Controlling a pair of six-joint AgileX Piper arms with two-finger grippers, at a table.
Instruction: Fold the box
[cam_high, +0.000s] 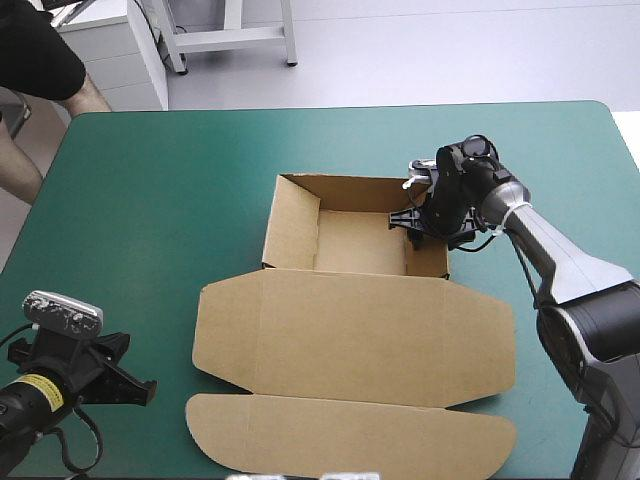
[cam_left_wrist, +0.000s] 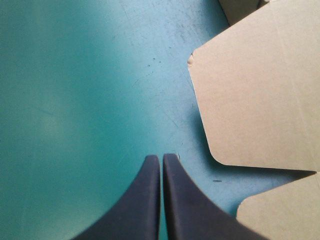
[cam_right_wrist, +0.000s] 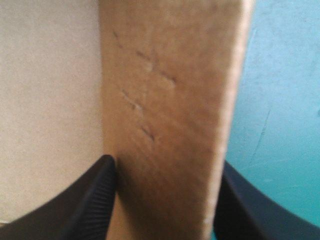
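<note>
**One wall not yet pinched, nothing holding the box down**

The right claw (cam_right_wrist: 165, 167) sits astride the right-hand wall (cam_right_wrist: 165, 90) of the box (cam_high: 350, 330). One black finger is inside the tray and one outside. They are still apart around the brown board, so I take it as closing on that wall rather than clamped on it. The board between the fingers looks thick, as if doubled over. I can't tell from where I'm standing whether the fold is fully tucked.

In the high view, that claw is right of centre. The tray's walls are up just above the middle of the frame. The lid (cam_high: 350, 340) lies flat toward the bottom, with its rounded tuck flap (cam_high: 350, 435) at the lower edge.

The left claw (cam_left_wrist: 162, 159) is well away in the lower left corner. Its fingers are closed together on nothing, over bare teal-green cover (cam_high: 170, 200), with the lid's corner ahead of it and off to one side.

My worries:

- **Sliding:** The box rests loose on the cover, so any sideways pull from the right claw would likely drag the whole tray rather than bend the wall.
- **Springing back:** If the fold isn't seated, letting go could let the wall open again.
- **Creasing:** Squeezing or twisting hard here might crease the board off its score line.
- **No backup:** The left claw is too far off to steady anything in time.
</note>
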